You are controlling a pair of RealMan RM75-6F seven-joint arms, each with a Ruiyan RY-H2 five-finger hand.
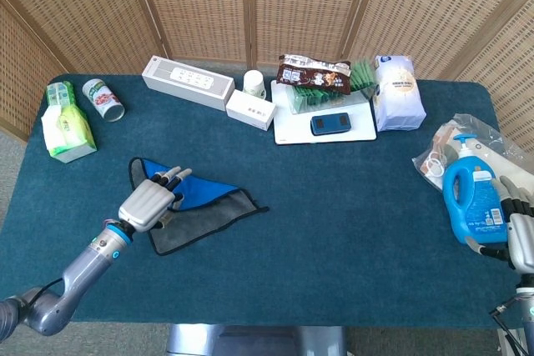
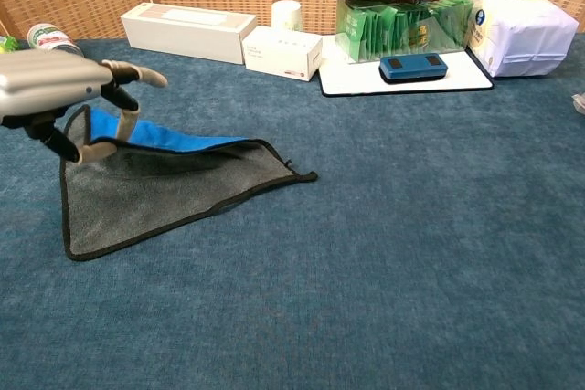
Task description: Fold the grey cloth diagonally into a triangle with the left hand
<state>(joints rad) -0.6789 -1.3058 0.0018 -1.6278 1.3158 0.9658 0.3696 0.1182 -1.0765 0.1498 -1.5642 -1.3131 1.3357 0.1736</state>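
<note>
The left hand (image 2: 55,89) pinches the far corner of the grey cloth (image 2: 174,189) between thumb and fingers (image 2: 90,149), blue underside up, lifted over the cloth's left part on the table (image 2: 411,253), with the near-left corner it must meet lying toward the robot.

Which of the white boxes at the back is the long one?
The long box on the left, by the screen. The short box beside it sits nearer the white cup.
</note>
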